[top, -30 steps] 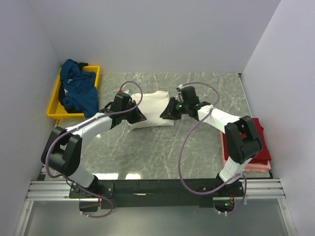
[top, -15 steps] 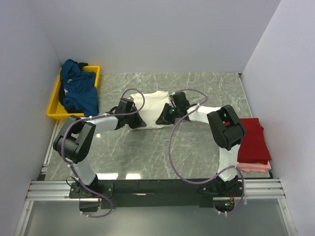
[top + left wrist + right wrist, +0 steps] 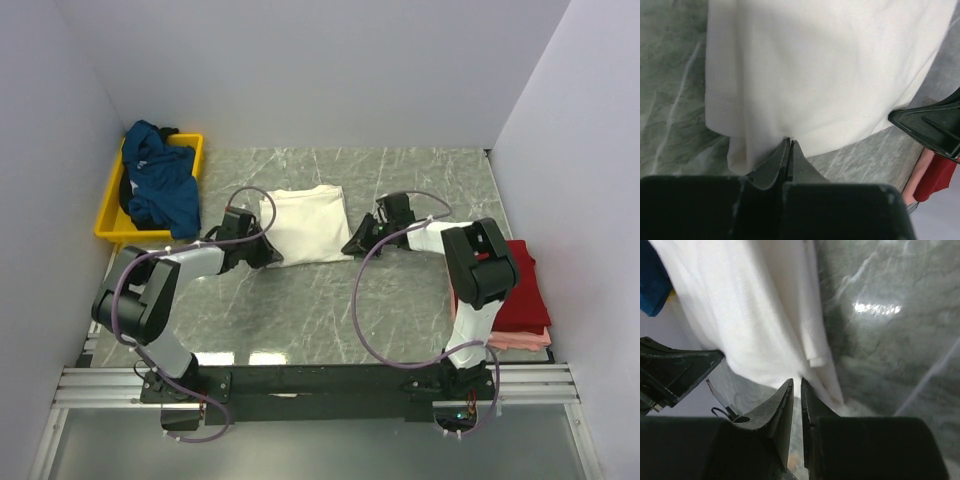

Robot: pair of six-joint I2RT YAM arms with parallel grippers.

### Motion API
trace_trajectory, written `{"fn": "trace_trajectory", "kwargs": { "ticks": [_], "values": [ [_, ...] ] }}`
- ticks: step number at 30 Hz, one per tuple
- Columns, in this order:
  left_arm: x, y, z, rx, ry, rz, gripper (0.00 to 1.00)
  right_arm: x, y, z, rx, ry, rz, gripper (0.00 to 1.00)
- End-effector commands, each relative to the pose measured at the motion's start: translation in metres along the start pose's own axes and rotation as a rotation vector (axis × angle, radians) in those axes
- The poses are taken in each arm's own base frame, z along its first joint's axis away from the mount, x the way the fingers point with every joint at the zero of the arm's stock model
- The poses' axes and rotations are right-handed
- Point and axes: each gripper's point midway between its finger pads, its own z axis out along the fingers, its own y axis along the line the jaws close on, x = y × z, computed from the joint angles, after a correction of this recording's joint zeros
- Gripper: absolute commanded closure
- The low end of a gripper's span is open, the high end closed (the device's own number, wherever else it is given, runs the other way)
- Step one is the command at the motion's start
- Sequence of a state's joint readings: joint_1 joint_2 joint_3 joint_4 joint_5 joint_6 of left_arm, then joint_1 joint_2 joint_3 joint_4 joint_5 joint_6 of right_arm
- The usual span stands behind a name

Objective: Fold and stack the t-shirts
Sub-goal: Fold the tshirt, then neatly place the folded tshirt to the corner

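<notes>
From above, the folded cream-white t-shirt (image 3: 305,224) is lying in the middle of the green marble table (image 3: 300,310), with 1 arm reaching in from each side. The left gripper (image 3: 268,257) is sitting low at the shirt's near-left corner, and the right gripper (image 3: 350,247) is sitting just off its near-right corner. At the far left, the dark teal-blue t-shirt (image 3: 160,185) is lying bunched in the yellow tray (image 3: 110,232). At the near right edge, the red t-shirt (image 3: 525,285) is lying folded on top of the pale pink t-shirt (image 3: 525,341). Looking along the left wrist, the 2 fingers (image 3: 782,157) are pressing flat together with no gap. Their tips are touching the hem of the cream cloth, and I cannot tell whether any fabric is pinched between them. The other arm's black finger is poking in at the right, with a sliver of red cloth below it. Looking along the right wrist, the fingers (image 3: 782,405) are standing a thin slit apart with nothing showing between them. Their tips are hovering right beside the shirt's folded edge, which is running away up the marble, and the left gripper's dark finger is showing at the left.
</notes>
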State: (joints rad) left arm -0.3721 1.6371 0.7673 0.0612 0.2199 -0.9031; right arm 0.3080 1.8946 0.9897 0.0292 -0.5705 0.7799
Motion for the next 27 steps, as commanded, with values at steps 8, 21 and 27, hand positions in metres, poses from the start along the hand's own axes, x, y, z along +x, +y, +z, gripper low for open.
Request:
{"fn": "trace_trajectory", "kwargs": {
  "ticks": [8, 21, 27],
  "values": [
    [-0.028, -0.052, -0.029, 0.131, -0.044, 0.075, 0.99, -0.023, 0.091, -0.057, -0.148, -0.104, -0.157, 0.79],
    [-0.031, 0.007, 0.019, -0.023, -0.023, -0.052, 1.0, -0.052, 0.053, 0.023, -0.065, -0.017, -0.08, 0.79],
    [-0.026, 0.022, 0.016, -0.04, -0.008, -0.065, 0.99, -0.041, 0.007, 0.031, -0.005, 0.013, -0.007, 0.79]
  ]
}}
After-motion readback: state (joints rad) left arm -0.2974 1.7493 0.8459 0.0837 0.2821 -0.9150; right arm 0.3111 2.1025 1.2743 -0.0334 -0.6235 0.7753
